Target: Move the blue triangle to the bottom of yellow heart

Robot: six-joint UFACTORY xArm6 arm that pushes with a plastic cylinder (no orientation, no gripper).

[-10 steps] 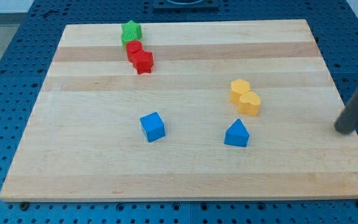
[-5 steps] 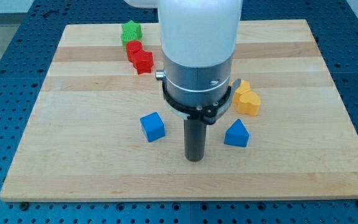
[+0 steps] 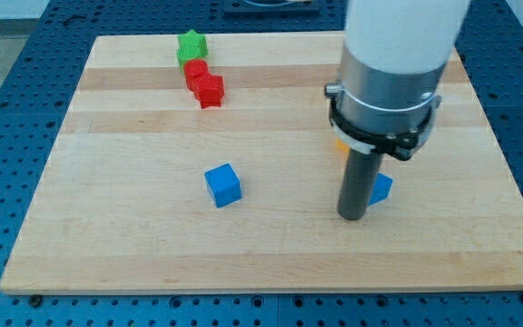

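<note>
Rod upright, my tip (image 3: 352, 217) rests right of centre on the board (image 3: 134, 263), touching the blue triangle's (image 3: 381, 189) left side; there are no jaws. The yellow heart (image 3: 340, 143) is mostly hidden behind my arm. Bare wood lies toward the bottom and right edges. A blue cube (image 3: 223, 185) sits well apart, left.

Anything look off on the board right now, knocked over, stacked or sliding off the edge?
Nothing stands out. The blue cube, the red blocks and the green block sit flat on the wooden board. My tip is against the blue triangle's left side; the arm hides most of it and the yellow blocks.
</note>
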